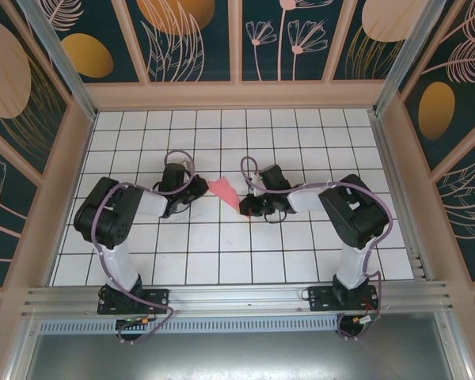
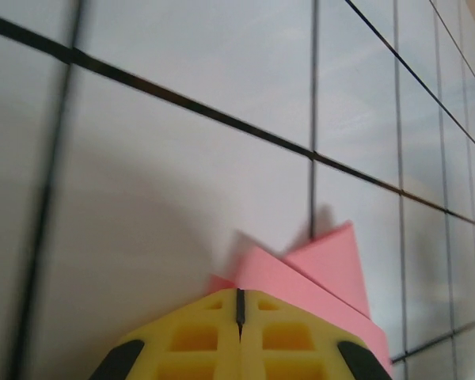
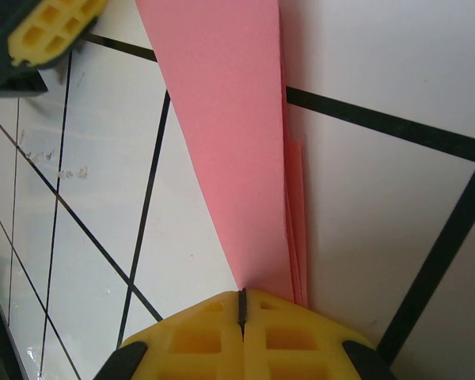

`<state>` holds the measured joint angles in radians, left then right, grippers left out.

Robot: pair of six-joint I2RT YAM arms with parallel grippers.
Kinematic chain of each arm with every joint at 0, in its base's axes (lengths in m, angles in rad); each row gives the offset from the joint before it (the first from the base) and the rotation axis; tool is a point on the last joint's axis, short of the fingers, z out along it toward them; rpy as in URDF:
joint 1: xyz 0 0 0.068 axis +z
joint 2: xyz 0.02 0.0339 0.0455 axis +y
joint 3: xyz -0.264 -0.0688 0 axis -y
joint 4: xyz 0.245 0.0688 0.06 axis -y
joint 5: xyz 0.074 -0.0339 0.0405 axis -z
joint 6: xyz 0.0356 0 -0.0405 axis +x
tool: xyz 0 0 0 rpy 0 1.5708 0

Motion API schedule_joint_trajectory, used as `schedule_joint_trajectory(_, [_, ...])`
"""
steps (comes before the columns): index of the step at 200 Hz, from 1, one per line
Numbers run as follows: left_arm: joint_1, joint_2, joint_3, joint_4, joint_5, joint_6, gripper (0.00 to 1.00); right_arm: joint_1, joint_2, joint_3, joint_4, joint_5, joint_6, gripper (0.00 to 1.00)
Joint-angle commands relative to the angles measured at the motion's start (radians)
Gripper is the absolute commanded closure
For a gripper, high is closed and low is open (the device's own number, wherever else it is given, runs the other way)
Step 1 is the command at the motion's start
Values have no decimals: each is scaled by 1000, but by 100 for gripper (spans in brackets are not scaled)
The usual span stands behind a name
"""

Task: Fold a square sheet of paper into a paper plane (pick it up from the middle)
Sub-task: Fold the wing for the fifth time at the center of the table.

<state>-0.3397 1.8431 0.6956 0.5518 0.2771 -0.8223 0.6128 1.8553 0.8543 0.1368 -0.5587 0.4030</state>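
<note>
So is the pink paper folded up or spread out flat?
Folded. The pink paper is a narrow pointed wedge, and stacked layer edges show along its side in the right wrist view.

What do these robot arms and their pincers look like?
The left arm and right arm have white tubes between chunky black joints, with looping purple cables. The left pincer and right pincer end in yellow tips with square hollows.

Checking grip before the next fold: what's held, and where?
The folded pink paper: left gripper is shut over its wide end, right gripper pinches its narrow tip.
</note>
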Motion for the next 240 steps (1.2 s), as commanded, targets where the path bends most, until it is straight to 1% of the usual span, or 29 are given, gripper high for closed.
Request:
schedule_joint_trajectory(1, [45,-50,15,-158,-105,76,100,-7,73,-70,-190,116,0,100])
schedule_joint_trajectory(19, [45,-113,37,-194,-83,105,99,-7,70,-68,-187,113,-1,100])
schedule_joint_trajectory(46, [37,-211,21,-169,21,94,98,-7,65,-61,-190,112,-2,100])
schedule_joint_trajectory(76, [-16,-260,-1,-111,91,65,98,-7,60,-60,-193,112,-2,100])
schedule_joint_trajectory(95, [-82,-231,20,-82,128,54,98,-7,56,-62,-192,112,-2,100])
schedule_joint_trajectory(108, [-128,-191,46,-76,132,53,98,-8,49,-61,-193,108,-3,100])
schedule_joint_trajectory(124, [-161,-137,74,-72,126,47,98,-8,37,-64,-184,99,-2,100])
schedule_joint_trajectory(150, [-169,-52,82,-50,122,26,99,-7,3,-62,-161,72,-7,100])
schedule_joint_trajectory(190, [-169,0,77,-62,115,25,99,7,-32,-25,-126,-2,-17,100])
schedule_joint_trajectory(240, [-169,41,103,-131,68,43,99,28,-36,54,-129,15,-20,100])
